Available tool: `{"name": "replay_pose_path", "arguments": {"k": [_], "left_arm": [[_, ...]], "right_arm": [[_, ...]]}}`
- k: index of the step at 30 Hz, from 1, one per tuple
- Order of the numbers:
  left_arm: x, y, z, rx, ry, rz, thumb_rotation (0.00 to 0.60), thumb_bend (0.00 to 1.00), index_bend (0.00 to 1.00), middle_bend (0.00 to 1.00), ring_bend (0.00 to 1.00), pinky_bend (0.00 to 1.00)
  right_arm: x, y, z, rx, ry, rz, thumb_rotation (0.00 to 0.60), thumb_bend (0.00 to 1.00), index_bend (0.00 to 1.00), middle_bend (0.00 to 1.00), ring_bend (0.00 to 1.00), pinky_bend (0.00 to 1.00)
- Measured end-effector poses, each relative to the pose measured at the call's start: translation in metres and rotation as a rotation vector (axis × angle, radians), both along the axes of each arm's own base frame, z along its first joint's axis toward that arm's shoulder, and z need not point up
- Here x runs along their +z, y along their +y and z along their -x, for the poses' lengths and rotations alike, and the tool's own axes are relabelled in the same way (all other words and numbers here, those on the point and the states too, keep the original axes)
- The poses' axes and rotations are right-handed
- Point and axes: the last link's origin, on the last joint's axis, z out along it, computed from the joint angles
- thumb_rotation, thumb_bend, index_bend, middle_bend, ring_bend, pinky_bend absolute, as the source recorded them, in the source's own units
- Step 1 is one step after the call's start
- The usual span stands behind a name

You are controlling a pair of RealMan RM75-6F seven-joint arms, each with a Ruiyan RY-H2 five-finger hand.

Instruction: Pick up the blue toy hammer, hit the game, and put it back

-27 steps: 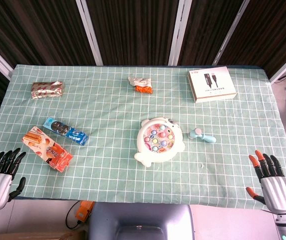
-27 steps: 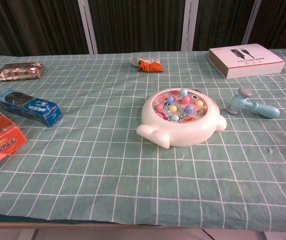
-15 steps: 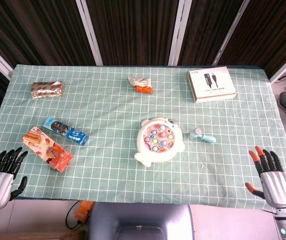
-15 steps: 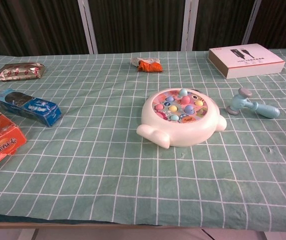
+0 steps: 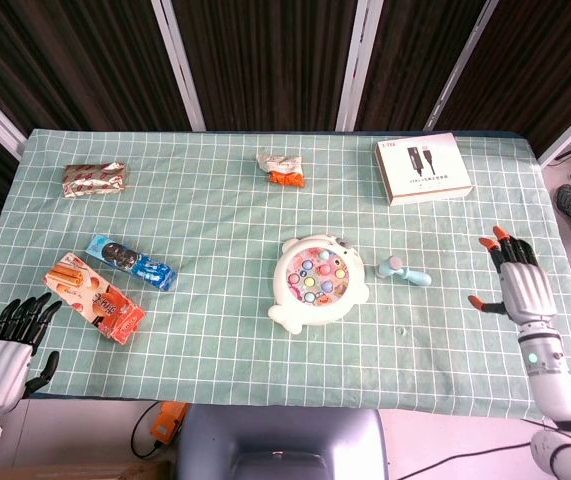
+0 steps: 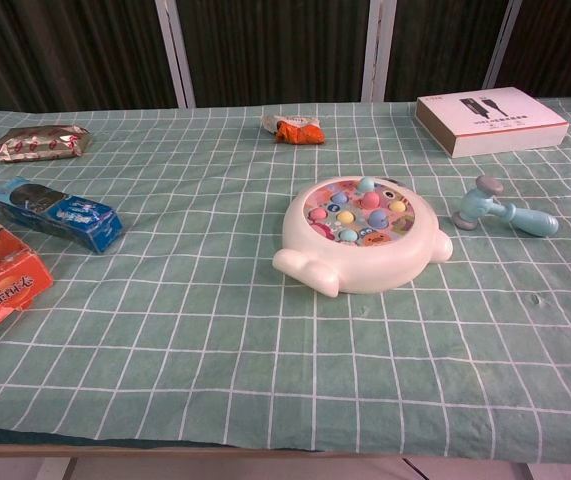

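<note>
Game (image 5: 314, 282), a white round tray with coloured pegs sunk in its top, mid-table; pale blue hammer (image 5: 405, 270), grey-capped head, lying flat just at its 3 o'clock, untouched; right hand (image 5: 513, 281) further out at 3 o'clock, fingers spread, empty; left hand (image 5: 5, 345) at 8 o'clock, fingers apart, empty.

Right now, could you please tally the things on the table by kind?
Snack packs: 4 (silver pack, blue pack, orange box, small orange packet)
Toys: 2 (game, hammer)
Boxes: 1 (white box)
Total: 7
</note>
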Motion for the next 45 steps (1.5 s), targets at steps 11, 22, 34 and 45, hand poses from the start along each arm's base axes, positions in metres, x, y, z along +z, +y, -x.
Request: {"name": "replay_pose_path", "arguments": {"k": [11, 22, 34, 45], "left_arm": [[0.001, -0.002, 0.001, 0.002, 0.001, -0.005, 0.600, 0.46, 0.03, 0.00, 0.00, 0.01], [0.001, -0.003, 0.000, -0.003, 0.002, -0.003, 0.600, 0.46, 0.03, 0.00, 0.00, 0.01], [0.003, -0.004, 0.000, -0.006, -0.004, -0.009, 0.600, 0.46, 0.03, 0.00, 0.00, 0.01], [0.003, -0.005, 0.000, -0.007, -0.006, -0.009, 0.600, 0.46, 0.03, 0.00, 0.00, 0.01]], "right_arm": [[-0.040, -0.043, -0.009, -0.039, -0.033, -0.077, 0.600, 0.43, 0.49, 0.00, 0.00, 0.00], [-0.067, -0.055, -0.011, -0.081, -0.120, -0.120, 0.600, 0.46, 0.53, 0.00, 0.00, 0.00], [-0.093, -0.062, -0.027, -0.075, -0.119, -0.142, 0.600, 0.47, 0.56, 0.00, 0.00, 0.00], [-0.103, -0.066, -0.035, -0.074, -0.106, -0.152, 0.600, 0.50, 0.57, 0.00, 0.00, 0.00]]}}
